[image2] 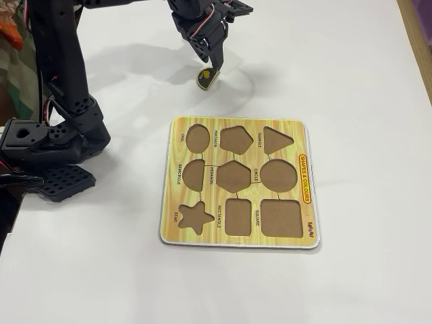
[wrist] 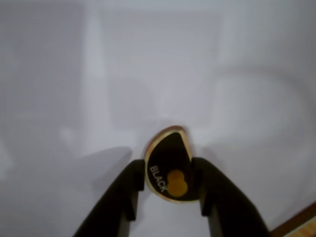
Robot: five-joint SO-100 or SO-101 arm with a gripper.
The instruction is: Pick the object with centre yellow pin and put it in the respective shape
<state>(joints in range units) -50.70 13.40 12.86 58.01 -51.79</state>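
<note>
A black semicircle piece (wrist: 167, 148) marked "BLACK", with a yellow centre pin (wrist: 177, 183), sits between my two black fingers in the wrist view. My gripper (wrist: 168, 173) is shut on it, one finger against each side. In the fixed view my gripper (image2: 210, 67) holds the piece (image2: 205, 78) tilted, at or just above the white table, a little beyond the far edge of the yellow shape board (image2: 174, 202). The board's semicircle recess (image2: 194, 173) is in its left column, middle row, and is empty like the other recesses.
The arm's black base and clamp (image2: 47, 148) stand at the table's left edge in the fixed view. A wooden strip (image2: 418, 27) runs along the right side, and the shape board's edge shows at the wrist view's bottom right (wrist: 301, 223).
</note>
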